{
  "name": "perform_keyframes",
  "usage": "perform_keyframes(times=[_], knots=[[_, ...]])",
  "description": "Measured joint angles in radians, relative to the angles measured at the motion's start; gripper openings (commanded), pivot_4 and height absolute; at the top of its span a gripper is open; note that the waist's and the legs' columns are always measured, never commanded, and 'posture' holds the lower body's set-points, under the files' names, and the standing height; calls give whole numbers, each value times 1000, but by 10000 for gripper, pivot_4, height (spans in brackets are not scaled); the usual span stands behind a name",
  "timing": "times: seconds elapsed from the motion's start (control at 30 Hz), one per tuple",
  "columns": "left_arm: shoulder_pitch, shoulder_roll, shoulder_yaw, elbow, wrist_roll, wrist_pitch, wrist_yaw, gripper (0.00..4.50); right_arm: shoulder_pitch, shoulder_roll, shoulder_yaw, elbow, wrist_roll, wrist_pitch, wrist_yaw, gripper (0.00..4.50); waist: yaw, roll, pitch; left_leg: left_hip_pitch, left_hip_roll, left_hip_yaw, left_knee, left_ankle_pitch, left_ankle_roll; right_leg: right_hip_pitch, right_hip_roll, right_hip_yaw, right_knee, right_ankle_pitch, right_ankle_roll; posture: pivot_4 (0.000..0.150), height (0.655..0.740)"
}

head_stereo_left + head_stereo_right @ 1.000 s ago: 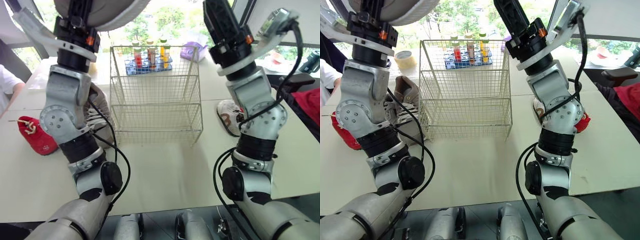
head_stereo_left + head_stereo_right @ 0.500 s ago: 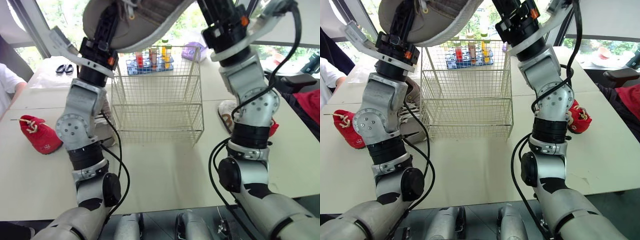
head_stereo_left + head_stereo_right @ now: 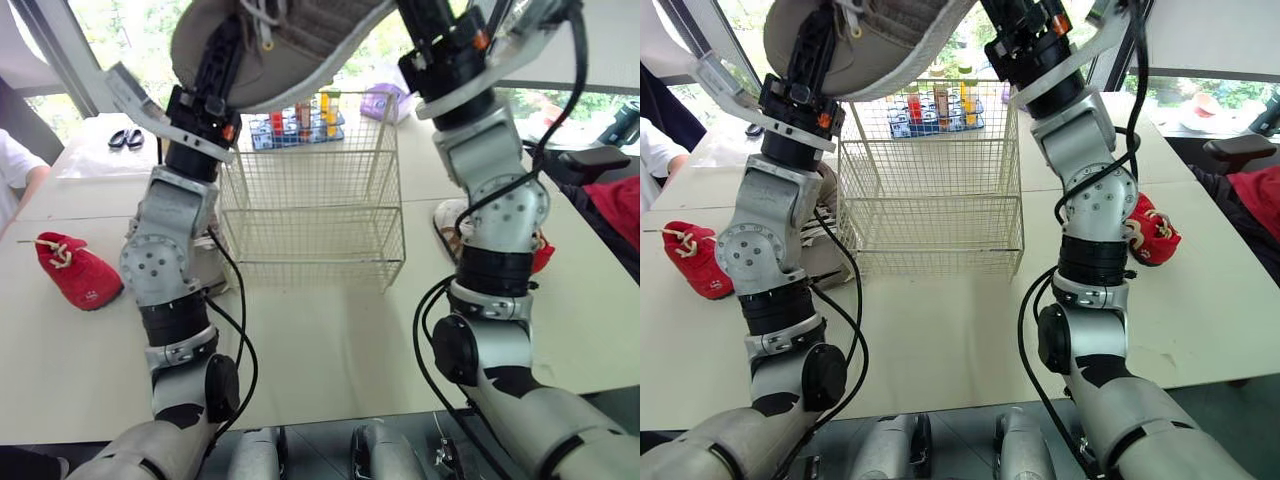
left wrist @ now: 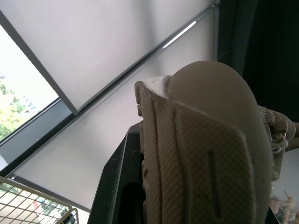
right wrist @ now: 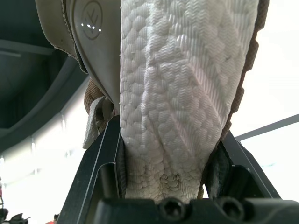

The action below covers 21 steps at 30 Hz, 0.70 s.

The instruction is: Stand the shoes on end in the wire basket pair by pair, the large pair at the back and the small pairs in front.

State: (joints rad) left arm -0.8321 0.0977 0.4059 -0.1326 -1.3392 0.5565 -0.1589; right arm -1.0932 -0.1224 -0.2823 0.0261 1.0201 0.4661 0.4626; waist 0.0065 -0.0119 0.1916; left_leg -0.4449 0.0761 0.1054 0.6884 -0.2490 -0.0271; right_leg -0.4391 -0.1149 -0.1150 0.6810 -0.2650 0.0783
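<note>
Table (image 3: 330, 340): white, wire basket (image 3: 312, 215) centred.
Left gripper (image 3: 222, 55): clamped on beige sneaker (image 3: 290, 45), above basket.
Right gripper (image 5: 166, 154): clamped on its white sole.

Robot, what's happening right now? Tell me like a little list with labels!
Held up: large beige shoe, high above the basket
Left claw: shut on the shoe
Right claw: shut on its white sole
Wire basket: no shoes inside yet
Waiting outside: left red shoe and right red shoe, one on each side of the basket
Behind basket: test-tube rack
</note>
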Motion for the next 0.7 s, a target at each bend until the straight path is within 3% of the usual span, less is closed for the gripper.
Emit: perform_keyframes(times=[0.17, 0.27, 0.47, 0.7], knots=[[40, 51, -57, -41, 28, 38, -4, 44712, -7, -28, 10, -2, -43, -33, 24, 16427, 5, 0, 0, -1, 0, 0, 0, 0, 0, 0, 0, 0, -1, 0, 0, 1500, 6938], [60, 125, -79, -82, 85, 55, 23, 44712, -57, -123, 10, 50, -74, -29, 82, 16427, 3, 0, 0, -1, 0, 0, 0, -1, 2, 0, 0, 0, 0, 0, 0, 1500, 6938], [116, 230, -102, -246, 148, 76, 87, 44712, -246, -340, 15, 327, -190, -76, 328, 16427, 2, 0, 0, 0, 0, 1, -3, -1, 2, -1, 0, 0, -2, 0, 0, 1500, 6938], [415, 273, -194, -467, 297, 65, 103, 44712, -440, -498, 159, 848, -477, -263, 717, 16427, -18, 0, 0, 0, 0, 2, -4, -1, 2, -1, 0, 1, -4, 0, 0, 1500, 6938]])
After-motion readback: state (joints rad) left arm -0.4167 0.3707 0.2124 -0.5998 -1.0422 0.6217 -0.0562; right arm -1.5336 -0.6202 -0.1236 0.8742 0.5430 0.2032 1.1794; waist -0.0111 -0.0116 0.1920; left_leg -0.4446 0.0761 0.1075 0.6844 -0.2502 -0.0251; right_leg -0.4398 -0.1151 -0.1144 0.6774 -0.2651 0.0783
